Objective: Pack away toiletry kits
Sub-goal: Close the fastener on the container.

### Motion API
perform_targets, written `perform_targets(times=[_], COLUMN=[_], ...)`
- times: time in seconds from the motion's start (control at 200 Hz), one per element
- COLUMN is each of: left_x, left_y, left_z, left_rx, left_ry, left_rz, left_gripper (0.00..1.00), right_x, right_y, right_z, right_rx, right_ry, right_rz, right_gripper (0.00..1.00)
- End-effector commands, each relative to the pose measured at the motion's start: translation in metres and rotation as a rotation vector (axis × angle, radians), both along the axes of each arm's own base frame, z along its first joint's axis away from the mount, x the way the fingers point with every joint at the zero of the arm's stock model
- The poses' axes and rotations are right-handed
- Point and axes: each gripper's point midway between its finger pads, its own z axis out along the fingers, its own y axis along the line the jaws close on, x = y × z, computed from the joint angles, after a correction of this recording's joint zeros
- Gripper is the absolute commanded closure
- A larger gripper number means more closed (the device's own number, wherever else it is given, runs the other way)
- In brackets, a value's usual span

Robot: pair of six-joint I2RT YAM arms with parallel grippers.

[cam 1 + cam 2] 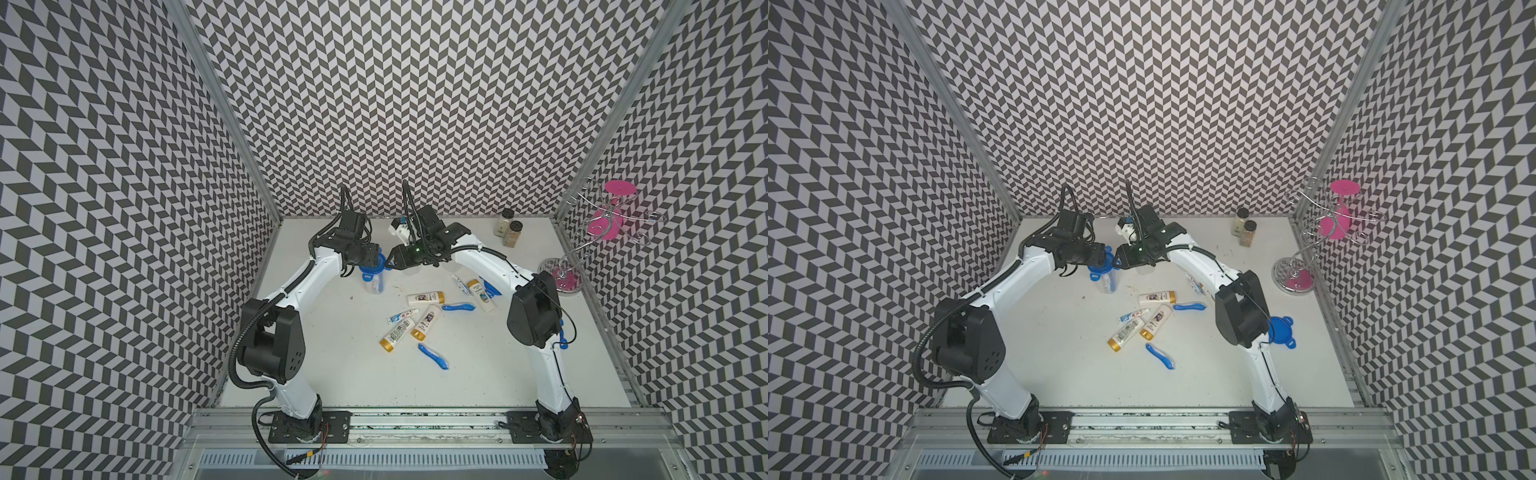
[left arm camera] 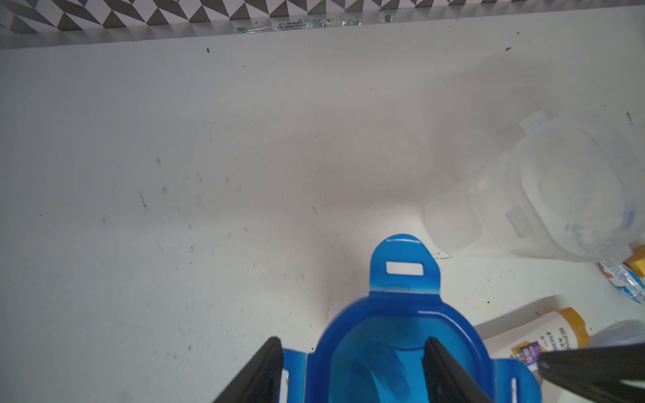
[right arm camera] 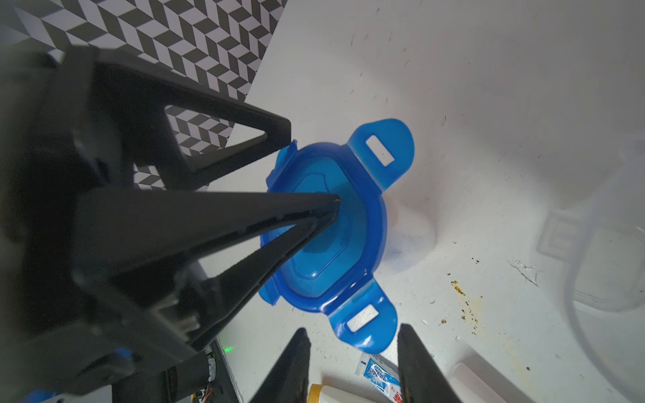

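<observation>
A clear cup with a blue four-tab lid stands at the back of the table. My left gripper is open above it. One fingertip rests in the lid's recess and the other is beside a folded tab. My right gripper is open, its fingers on either side of an unfolded tab. Gold-capped white tubes, a toothpaste tube and blue toothbrushes lie loose mid-table. An empty clear cup is next to the lidded one.
Two black-capped spice jars stand at the back right. A wire stand with pink discs fills the right corner. A loose blue lid lies behind my right arm's elbow. The patterned wall is close behind both grippers.
</observation>
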Motion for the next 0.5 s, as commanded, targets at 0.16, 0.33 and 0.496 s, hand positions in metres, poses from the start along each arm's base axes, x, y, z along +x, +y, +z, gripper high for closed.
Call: perform_targets(times=[0.16, 0.33, 0.496], left_x=[-0.018, -0.021, -0.025], left_y=[0.0, -0.005, -0.005], left_z=[-0.019, -0.023, -0.028], left_rx=[-0.011, -0.054, -0.069], left_ry=[0.073, 0.09, 0.106], left_rz=[0.017, 0.022, 0.035], left_gripper=[0.34, 0.35, 0.35], right_x=[0.0, -0.002, 0.003], right_y=[0.019, 0.023, 0.017], right_z=[0.004, -0.001, 0.004], right_rx=[0.068, 0.082, 0.045], right_ry=[-0.009, 0.012, -0.029], right_rz=[0.041, 0.053, 0.037], right_gripper=[0.66, 0.69, 0.65])
